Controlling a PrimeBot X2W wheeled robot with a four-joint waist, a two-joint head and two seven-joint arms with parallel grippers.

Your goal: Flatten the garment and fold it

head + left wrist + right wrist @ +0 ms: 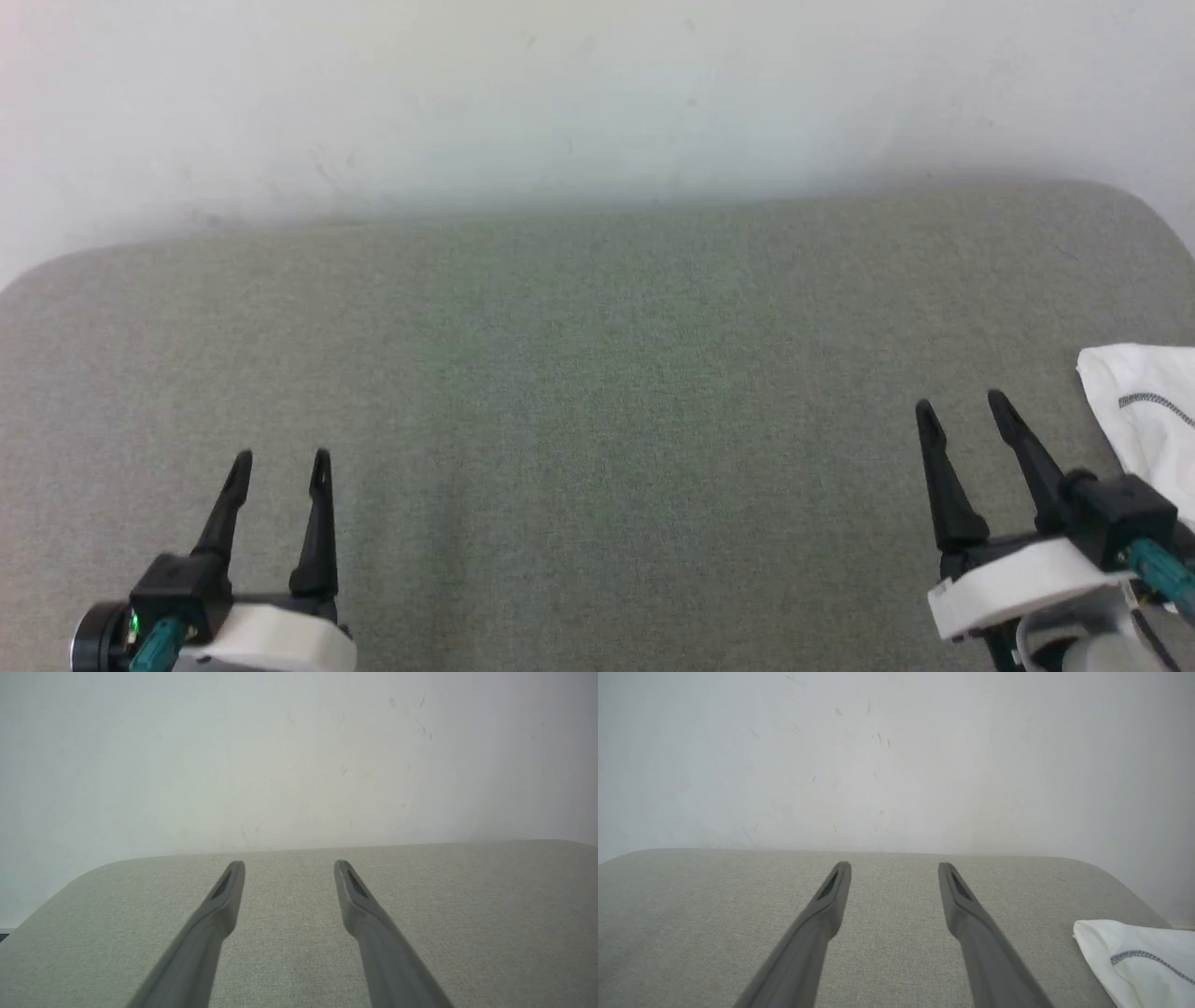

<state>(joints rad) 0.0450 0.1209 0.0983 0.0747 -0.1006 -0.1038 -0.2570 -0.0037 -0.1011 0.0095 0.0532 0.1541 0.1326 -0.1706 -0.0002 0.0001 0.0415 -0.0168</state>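
Wide-open, my left pincer (282, 455) hangs over the bench's (597, 373) left; my right pincer (961, 401), equally wide, sits just left of the garment (1146, 425) at the right edge.

One garment (1146, 420) lies between three and four o'clock in the head view. It is white, with a single line of grey stitching showing.

There are two grippers: the left gripper (281, 457) at eight o'clock and the right gripper (961, 402) at four o'clock, near the garment. Each has two long dark fingers (317, 523) — four in all.

One grey fabric-covered surface (597, 373) is in view, with two rounded corners at ten and two o'clock. One white wall (597, 93) stands at twelve o'clock.

The right wrist view shows one garment at four o'clock and two fingers.
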